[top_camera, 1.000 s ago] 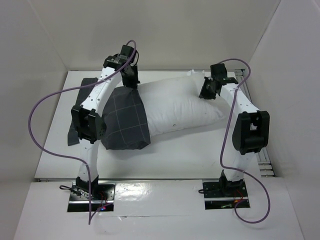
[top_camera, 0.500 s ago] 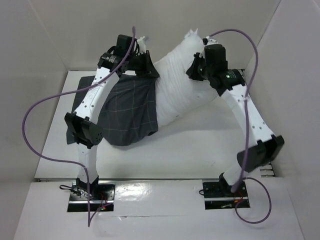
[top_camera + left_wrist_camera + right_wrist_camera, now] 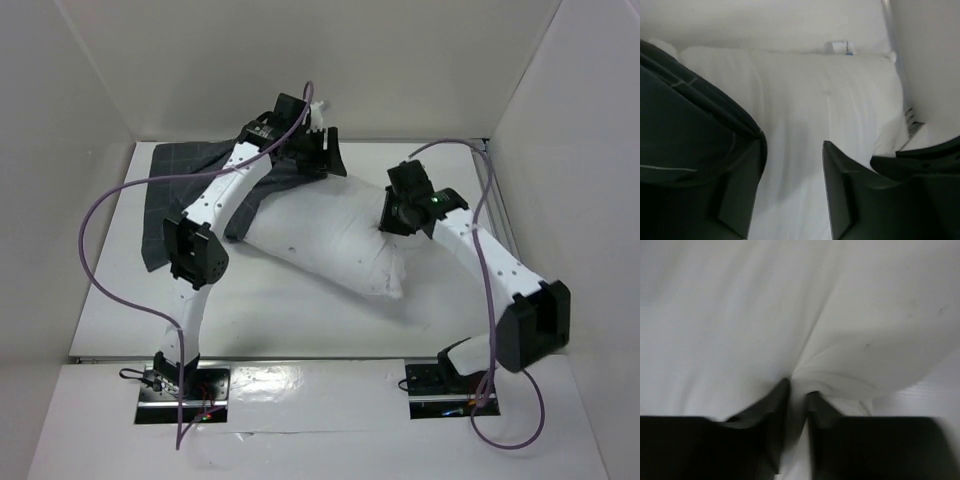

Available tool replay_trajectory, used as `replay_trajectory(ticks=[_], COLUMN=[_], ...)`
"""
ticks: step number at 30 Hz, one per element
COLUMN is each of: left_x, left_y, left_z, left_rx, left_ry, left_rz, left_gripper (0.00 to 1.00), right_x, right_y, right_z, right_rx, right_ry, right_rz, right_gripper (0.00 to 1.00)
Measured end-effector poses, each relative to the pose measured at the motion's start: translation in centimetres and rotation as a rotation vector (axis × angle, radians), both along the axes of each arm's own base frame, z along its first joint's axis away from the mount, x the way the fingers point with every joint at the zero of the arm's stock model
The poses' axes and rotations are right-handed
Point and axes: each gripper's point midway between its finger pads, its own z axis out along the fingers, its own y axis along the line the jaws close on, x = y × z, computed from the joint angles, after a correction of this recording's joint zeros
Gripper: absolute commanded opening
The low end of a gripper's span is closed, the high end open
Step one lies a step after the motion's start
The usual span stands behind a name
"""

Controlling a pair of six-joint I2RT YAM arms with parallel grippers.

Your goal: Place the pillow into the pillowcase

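Observation:
The white pillow [image 3: 330,240] lies slantwise across the table, its near-right corner toward the front. The dark gridded pillowcase [image 3: 180,170] is bunched at the back left, behind my left arm, and how much of the pillow sits inside it is hidden. My left gripper [image 3: 323,157] hovers over the pillow's back end. In the left wrist view this gripper [image 3: 792,150] is open with bare pillow [image 3: 815,100] below, the pillowcase [image 3: 675,130] beside its left finger, and a small tag [image 3: 842,46] at the pillow's far edge. My right gripper [image 3: 392,215] presses into the pillow's right side. Its jaws [image 3: 798,387] stand slightly apart with a fold of pillow [image 3: 790,305] between them.
White walls close in the table [image 3: 300,320] at the back and on both sides. Purple cables loop from both arms, the left one [image 3: 95,230] swinging out over the table's left part. A metal rail [image 3: 505,215] runs along the right edge.
The pillow was lifted, then came down slantwise nearer the front. Both grippers went from shut to open. The pillowcase slid back toward the rear left.

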Motion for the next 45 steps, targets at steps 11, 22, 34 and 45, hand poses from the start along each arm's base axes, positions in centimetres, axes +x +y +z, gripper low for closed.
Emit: replay_trajectory(ticks=[11,22,34,45], left_x=[-8.3,-17.9,-15.2,-13.1], left_y=[11.2,21.2,21.9,23.2], left_z=[3.5,-4.7,-15.0,-16.4], left_rx=[0.317,0.446,0.652,0.731], left_ry=[-0.178,-0.156,-0.047,-0.077], left_rz=[0.190,0.489,0.539,0.619], left_gripper=[0.83,0.87,0.60,0.47], right_x=[4.0,3.7,3.5,3.7], right_y=[-1.0,5.4,7.3,6.9], right_z=[7.1,8.4,5.1,5.0], right_rx=[-0.143,-0.204,-0.261,-0.263], right_ry=[-0.104,-0.157,-0.081,-0.078], right_rz=[0.002,0.183,0.258,0.249], right_gripper=[0.99,0.99,0.99,0.99])
